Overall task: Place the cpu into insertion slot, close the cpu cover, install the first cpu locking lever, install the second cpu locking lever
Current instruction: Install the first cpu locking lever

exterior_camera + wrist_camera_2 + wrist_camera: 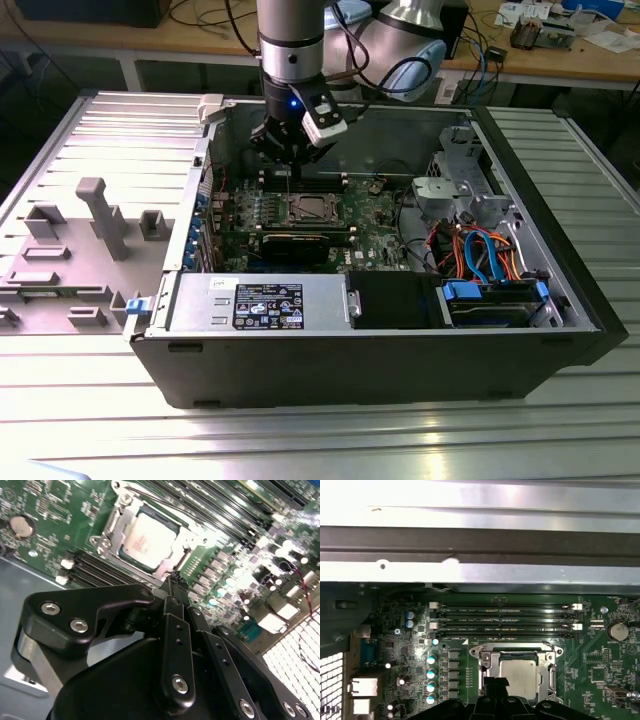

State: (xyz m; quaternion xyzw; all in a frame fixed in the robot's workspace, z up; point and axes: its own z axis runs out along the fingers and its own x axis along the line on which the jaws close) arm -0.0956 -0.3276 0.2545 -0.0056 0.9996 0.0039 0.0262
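Observation:
The cpu (147, 539) shows its silver-grey top inside the insertion slot on the green motherboard (45, 510). The silver cpu cover (116, 525) lies flat over it, framing the chip. A thin wire locking lever (165, 502) runs along one side of the socket. My gripper (176, 579) hangs just above the socket's edge, its black fingers pressed together with nothing seen between them. The first wrist view has the cpu (518, 672), the cover (490, 661) and my gripper (495, 682). In the exterior view my gripper (290, 170) is over the socket (305, 208).
Long memory slots (505, 617) lie beside the socket. A black card (305, 245) sits close by. The case wall (210, 170) rises on the exterior view's left, a drive cage with cables (480, 240) on its right. A power supply (260, 300) fills the near side.

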